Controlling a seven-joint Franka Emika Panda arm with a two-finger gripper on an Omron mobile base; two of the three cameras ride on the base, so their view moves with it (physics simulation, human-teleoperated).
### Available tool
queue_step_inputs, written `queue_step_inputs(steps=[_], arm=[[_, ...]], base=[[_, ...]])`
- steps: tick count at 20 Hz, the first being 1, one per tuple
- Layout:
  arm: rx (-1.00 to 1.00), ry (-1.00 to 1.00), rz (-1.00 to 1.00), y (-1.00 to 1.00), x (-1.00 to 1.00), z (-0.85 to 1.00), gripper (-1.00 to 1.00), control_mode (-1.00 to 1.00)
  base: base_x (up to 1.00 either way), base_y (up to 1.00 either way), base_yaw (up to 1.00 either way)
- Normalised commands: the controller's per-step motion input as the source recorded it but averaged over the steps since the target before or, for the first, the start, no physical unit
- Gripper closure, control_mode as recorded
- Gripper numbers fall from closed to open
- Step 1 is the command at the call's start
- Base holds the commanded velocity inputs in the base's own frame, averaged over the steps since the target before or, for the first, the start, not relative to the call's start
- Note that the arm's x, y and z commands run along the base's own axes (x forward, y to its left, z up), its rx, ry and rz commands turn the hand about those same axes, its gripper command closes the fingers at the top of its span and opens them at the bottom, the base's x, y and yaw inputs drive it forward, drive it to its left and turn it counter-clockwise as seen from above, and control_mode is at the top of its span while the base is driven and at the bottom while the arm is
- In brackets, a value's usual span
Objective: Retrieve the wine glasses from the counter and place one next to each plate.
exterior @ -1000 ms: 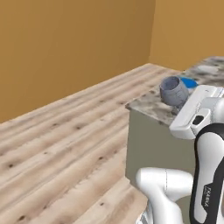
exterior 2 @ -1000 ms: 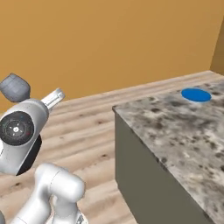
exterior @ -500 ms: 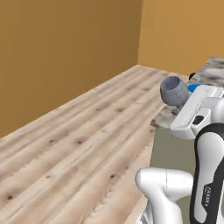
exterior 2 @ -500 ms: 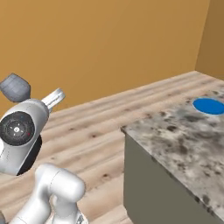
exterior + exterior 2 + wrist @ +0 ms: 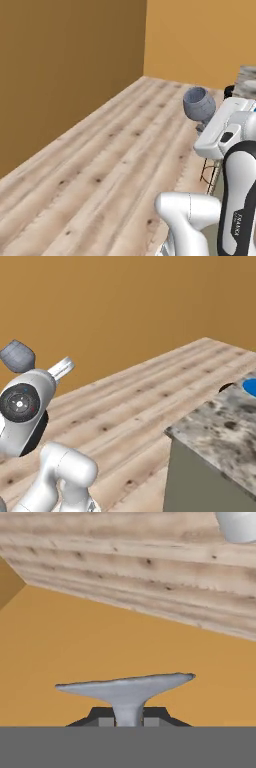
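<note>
Left base view: a wine glass (image 5: 199, 104) is seen held aloft over the wooden floor (image 5: 115, 150), tilted, bowl up and to the left, its stem running down into the white hand; the pincer itself is hidden there.

Right base view: the glass bowl (image 5: 17, 355) is seen above the arm's round joint. A granite surface (image 5: 220, 431) lies at right, with a blue plate (image 5: 250, 387) at its far edge, well apart from the glass.

Hand view: the pincer (image 5: 128, 721) is seen clenched on the stem, the round foot (image 5: 125, 687) spread just above the fingertips (image 5: 102, 721).
</note>
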Motion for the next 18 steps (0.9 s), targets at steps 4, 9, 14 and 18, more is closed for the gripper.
queue_step_inputs(steps=[4, 9, 14, 18], arm=[[0.0, 0.0, 0.0, 0.0, 0.0, 0.0, 1.0, 1.0], [0.0, 0.0, 0.0, 0.0, 0.0, 0.0, 1.0, 1.0], [0.0, 0.0, 0.0, 0.0, 0.0, 0.0, 1.0, 1.0], [0.0, 0.0, 0.0, 0.0, 0.0, 0.0, 1.0, 1.0]], base=[[1.0, 1.0, -0.33], [1.0, 1.0, -0.35], [1.0, 1.0, -0.4], [1.0, 0.98, -0.48]])
